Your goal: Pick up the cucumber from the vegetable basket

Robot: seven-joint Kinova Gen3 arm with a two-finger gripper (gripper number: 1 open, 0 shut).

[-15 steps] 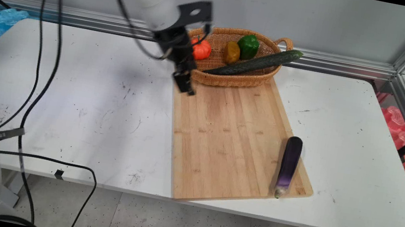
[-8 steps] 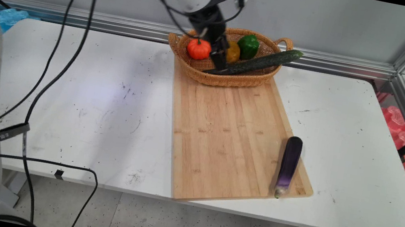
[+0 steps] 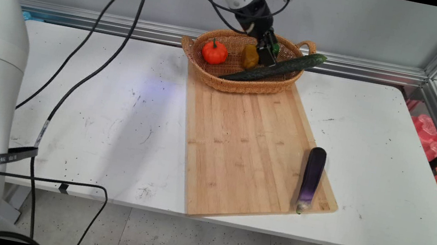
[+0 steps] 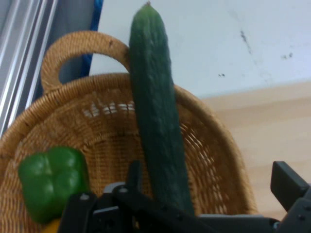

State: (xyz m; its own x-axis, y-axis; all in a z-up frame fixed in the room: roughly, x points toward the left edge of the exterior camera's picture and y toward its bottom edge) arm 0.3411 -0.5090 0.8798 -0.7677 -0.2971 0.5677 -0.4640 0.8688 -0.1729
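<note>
As my tool (image 3: 269, 53) hangs over the wicker basket (image 3: 251, 86) at the tabletop's (image 3: 115, 101) far edge, its fingers are spread, with the cucumber (image 4: 158, 126) running between them. A green pepper (image 4: 51, 182) sits just beside it. An eggplant (image 3: 311, 178) lies well apart on the cutting board (image 3: 241, 144).

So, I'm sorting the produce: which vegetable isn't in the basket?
The purple eggplant. It lies alone at the cutting board's right edge, while the cucumber, pumpkin and peppers sit in the basket.
</note>
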